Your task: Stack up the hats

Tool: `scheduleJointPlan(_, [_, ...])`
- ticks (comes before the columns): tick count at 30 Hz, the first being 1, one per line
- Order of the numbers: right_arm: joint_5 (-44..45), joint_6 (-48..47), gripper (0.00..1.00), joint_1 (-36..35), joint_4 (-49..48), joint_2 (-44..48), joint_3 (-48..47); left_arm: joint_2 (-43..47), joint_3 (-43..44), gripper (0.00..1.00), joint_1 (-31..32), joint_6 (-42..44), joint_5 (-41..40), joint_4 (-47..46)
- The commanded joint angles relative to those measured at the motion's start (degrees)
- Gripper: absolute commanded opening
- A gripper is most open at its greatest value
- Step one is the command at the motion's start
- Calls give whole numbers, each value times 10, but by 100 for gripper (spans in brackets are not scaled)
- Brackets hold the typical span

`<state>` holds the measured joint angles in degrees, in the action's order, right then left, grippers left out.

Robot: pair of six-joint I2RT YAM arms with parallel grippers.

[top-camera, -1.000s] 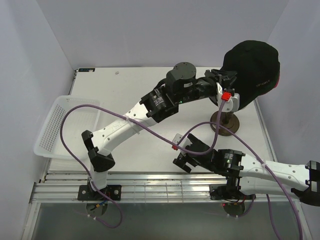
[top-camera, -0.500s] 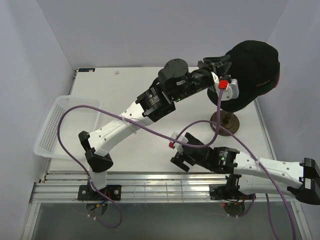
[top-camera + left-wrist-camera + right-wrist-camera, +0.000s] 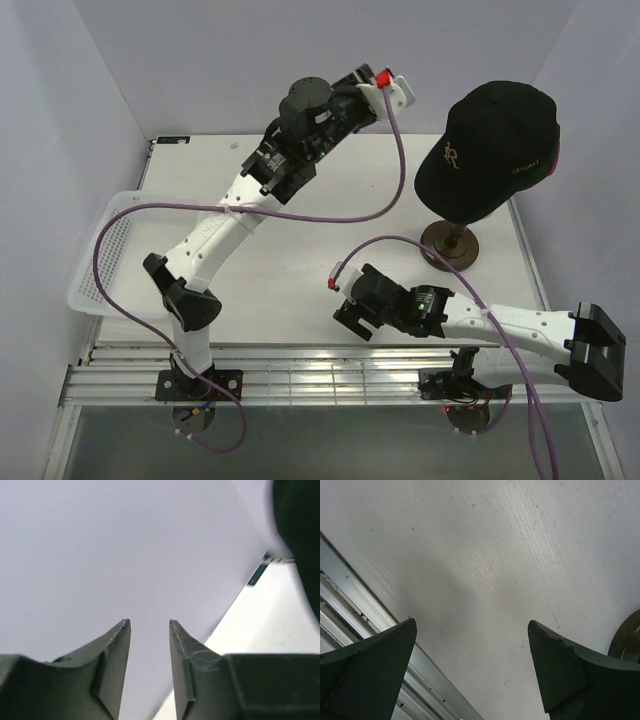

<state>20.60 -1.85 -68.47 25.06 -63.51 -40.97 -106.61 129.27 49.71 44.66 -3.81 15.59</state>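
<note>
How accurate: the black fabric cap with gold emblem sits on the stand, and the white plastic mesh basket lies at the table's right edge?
Wrong side: the white plastic mesh basket lies at the left edge of the table, per the top external view.

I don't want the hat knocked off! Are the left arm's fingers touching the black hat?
Apart. The top view shows the left arm's fingers up near the back wall, with a clear gap between them and the black cap.
</note>
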Motion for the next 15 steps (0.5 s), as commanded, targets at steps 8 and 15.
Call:
scheduleJointPlan(8, [-14, 14, 97, 18, -55, -29, -1, 221, -337, 80, -301, -298, 26, 156])
scheduleJointPlan(15, [-13, 30, 97, 30, -73, -10, 16, 348, -617, 90, -465, -368, 116, 103])
